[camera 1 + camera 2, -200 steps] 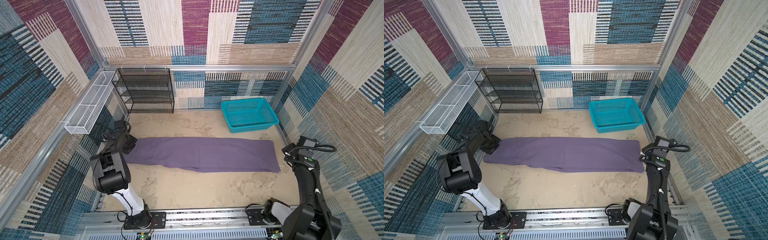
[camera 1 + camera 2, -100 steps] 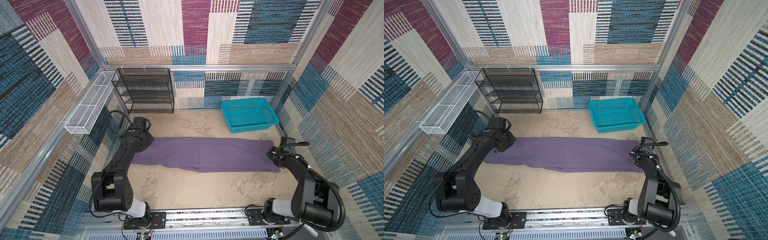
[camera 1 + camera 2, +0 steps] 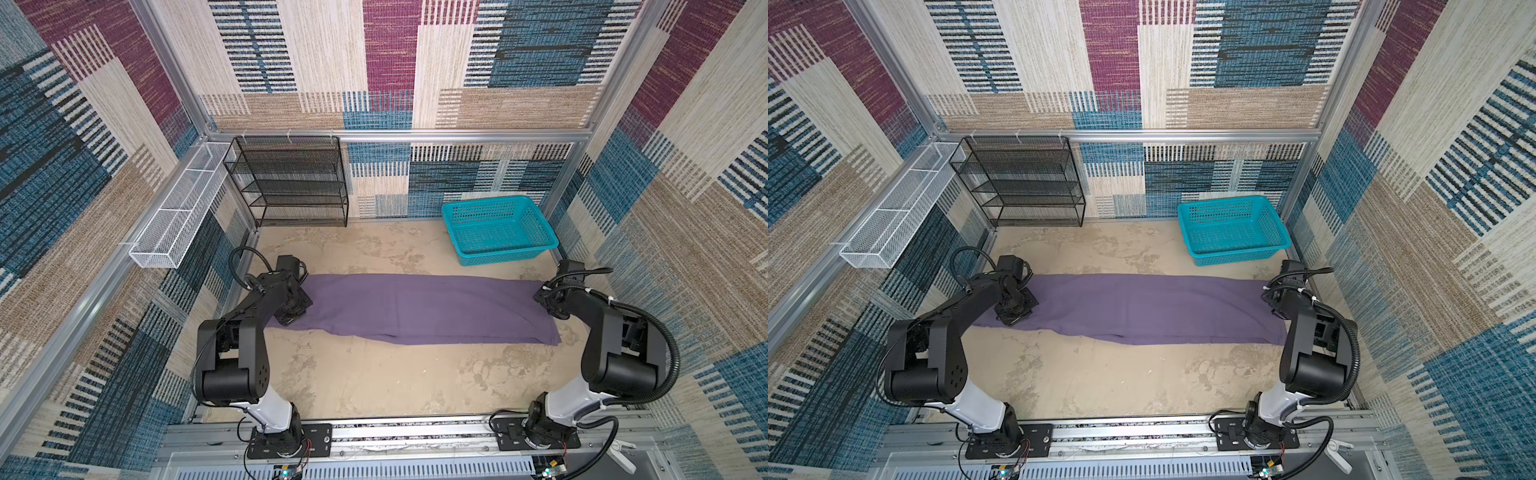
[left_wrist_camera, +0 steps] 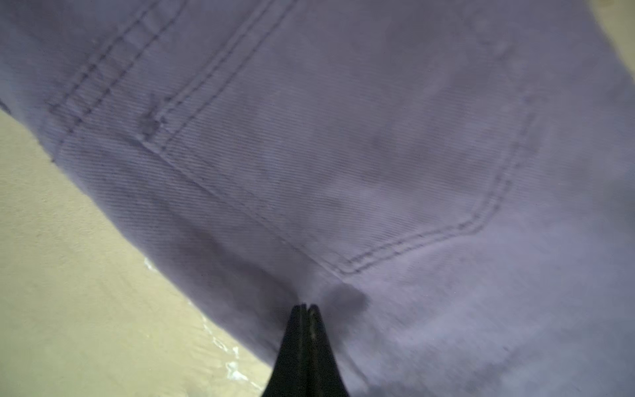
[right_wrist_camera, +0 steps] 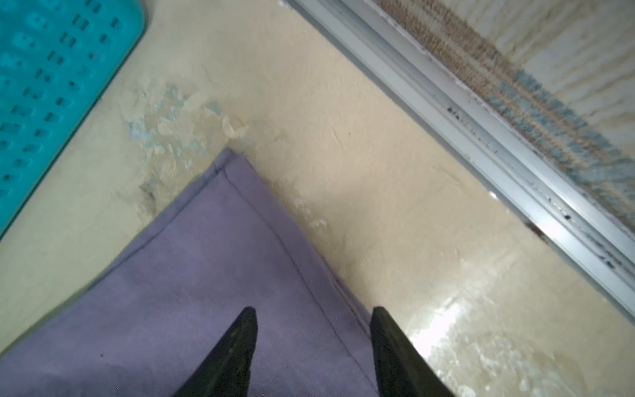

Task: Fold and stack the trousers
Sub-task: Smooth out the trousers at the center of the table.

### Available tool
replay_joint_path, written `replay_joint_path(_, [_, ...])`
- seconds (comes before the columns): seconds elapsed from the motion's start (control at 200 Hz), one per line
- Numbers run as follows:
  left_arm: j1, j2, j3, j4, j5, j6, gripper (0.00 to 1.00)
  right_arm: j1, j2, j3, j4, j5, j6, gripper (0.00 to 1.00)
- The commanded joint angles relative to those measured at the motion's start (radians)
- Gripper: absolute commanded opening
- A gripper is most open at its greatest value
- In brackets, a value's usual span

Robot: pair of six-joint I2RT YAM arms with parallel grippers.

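- Both arms have swung inward since a second ago: left claw (image 4: 305, 309) closed, empty, over the waist; right claw (image 5: 314, 319) parted, empty, astride the hem edge
- Purple trousers (image 3: 415, 307) lie flat lengthwise across the desk (image 3: 374, 374)
- Likely soft, limp; pinch hem corners and waistband

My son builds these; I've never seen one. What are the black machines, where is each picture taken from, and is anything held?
Two robot arms, the left arm and the right arm, each ending in a two-fingered gripper. Two wide pictures look down from overhead; two close-ups come from wrist cameras. Purple trousers lie flat on the table, a teal basket and black shelf behind. The left gripper is shut at the pocket end, the right gripper open over a hem corner; neither visibly holds cloth.
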Motion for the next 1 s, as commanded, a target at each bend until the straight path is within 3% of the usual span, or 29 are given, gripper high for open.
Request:
replay_joint_path(0.0, [0.042, 0.025, -0.013, 0.011, 0.010, 0.014, 0.02, 0.000, 0.031, 0.036, 0.023, 0.012, -0.029, 0.58])
replay_joint_path(0.19, [0.081, 0.041, -0.005, 0.010, -0.002, 0.020, 0.00, 0.001, 0.105, 0.101, 0.051, -0.053, -0.087, 0.58])
replay_joint_path(0.441, [0.101, 0.051, 0.002, 0.003, -0.011, 0.023, 0.00, -0.006, 0.207, 0.163, 0.054, -0.046, -0.138, 0.53])
replay_joint_path(0.511, [0.110, 0.059, 0.004, 0.000, -0.018, 0.023, 0.00, -0.016, 0.232, 0.171, 0.058, -0.061, -0.137, 0.47])
replay_joint_path(0.596, [0.128, 0.066, 0.005, -0.003, -0.016, 0.023, 0.00, -0.030, 0.249, 0.176, 0.057, -0.076, -0.135, 0.32])
replay_joint_path(0.696, [0.149, 0.067, 0.005, -0.002, -0.018, 0.021, 0.00, -0.054, 0.259, 0.181, 0.056, -0.069, -0.121, 0.26])
replay_joint_path(0.997, [0.169, 0.094, 0.012, 0.002, -0.035, 0.024, 0.00, -0.104, 0.327, 0.236, 0.089, -0.102, -0.125, 0.30])
